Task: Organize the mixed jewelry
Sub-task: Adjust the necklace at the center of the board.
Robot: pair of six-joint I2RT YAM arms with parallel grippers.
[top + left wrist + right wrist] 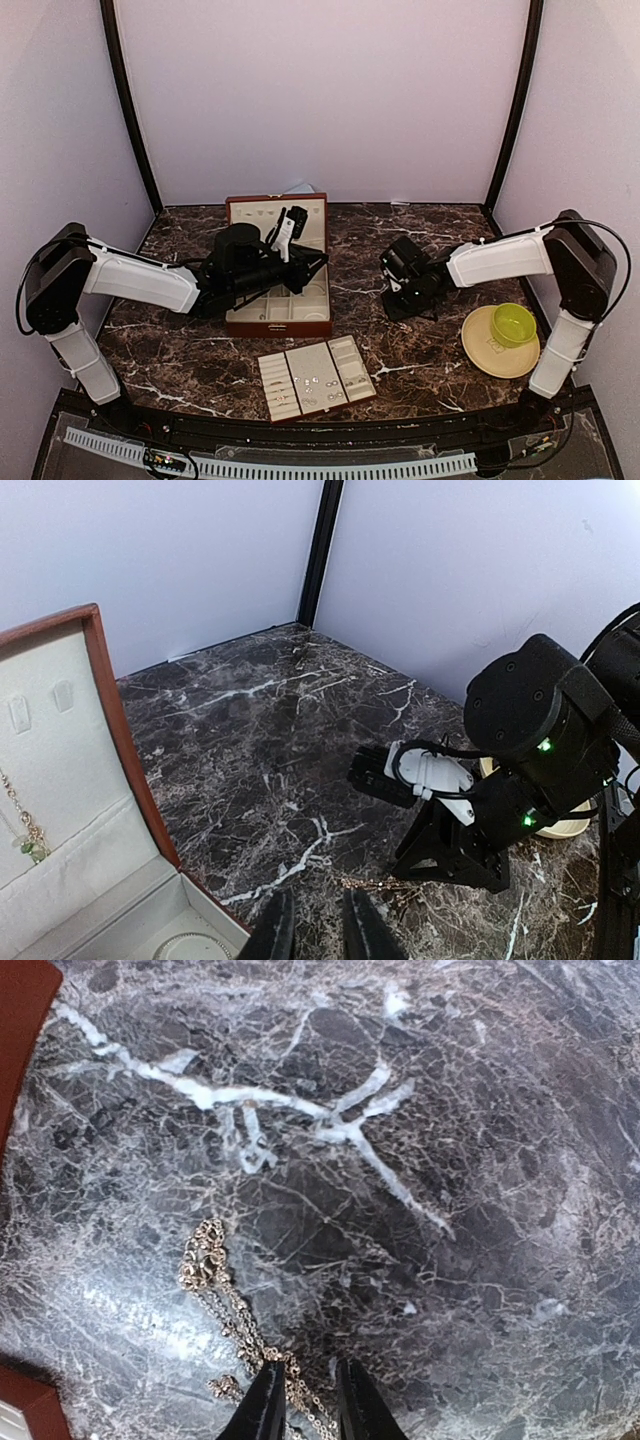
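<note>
Chain (215, 1290), thin, limp and slippery, lies on the tabletop (450, 1160) right of the box (278, 262), the right pincer (302, 1400) narrow astride its near end, best pinched at the bunched clasp; left pincer (315, 925) narrow, empty.

On the bench (400, 372), an open box (278, 264) stands centre-left, with a tray (316, 377) near it holding jewelry (318, 384). A plate (487, 352) carrying a bowl (513, 323) lies right; a chain (215, 1295) lies between box and plate.
</note>
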